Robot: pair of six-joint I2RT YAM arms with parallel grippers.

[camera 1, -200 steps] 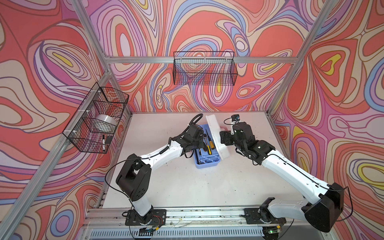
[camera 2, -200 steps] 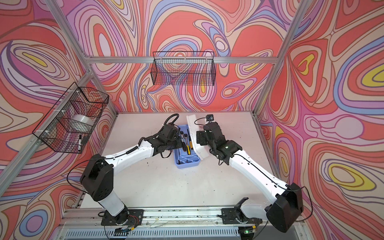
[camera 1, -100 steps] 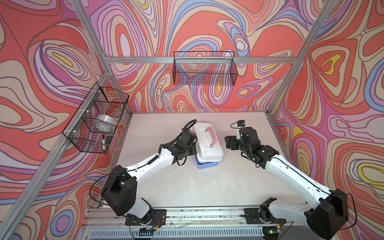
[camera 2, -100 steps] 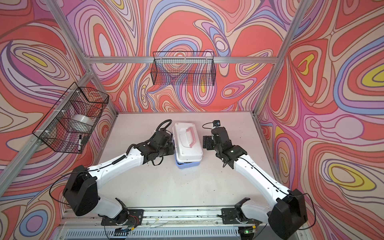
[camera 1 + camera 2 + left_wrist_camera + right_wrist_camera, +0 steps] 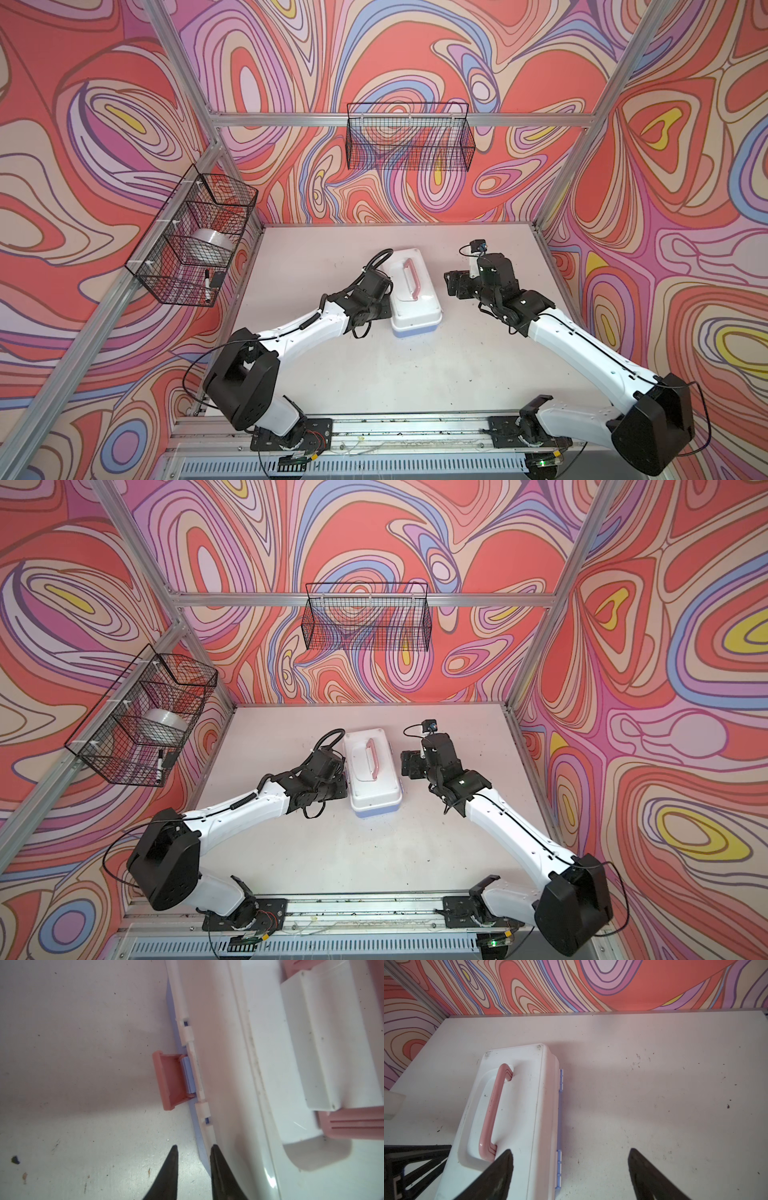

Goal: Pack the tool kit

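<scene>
Left wrist view: the left gripper [image 5: 194,1147] is seen with its jaws parted by a narrow gap and nothing clamped between them. One fingertip [image 5: 215,1153] lies against the rim of the tool kit [image 5: 228,1064], the other over the bare table [image 5: 83,1043] just beside it. Farther along the same long side, the pink latch [image 5: 168,1080] is folded outward from the tool kit, its hollow inner face exposed, and is not fastened over the white lid.

Right wrist view: the right gripper [image 5: 569,1153] is held with its jaws spread wide and nothing is held between them. One fingertip [image 5: 505,1159] is seen in front of the tool kit's lid near the end of the pink handle [image 5: 492,1113]; whether it touches the lid cannot be told. Light blue hinges [image 5: 561,1080] are visible on this long side, opposite the latch.

In both top views the tool kit [image 5: 413,291] [image 5: 374,779] is shown with its lid down, resting on the table between the two arms. The left arm's wrist lies close against its latch side, and the right gripper is set slightly apart from its hinge side. A black wire basket [image 5: 409,137] is mounted on the wall behind the tool kit.
</scene>
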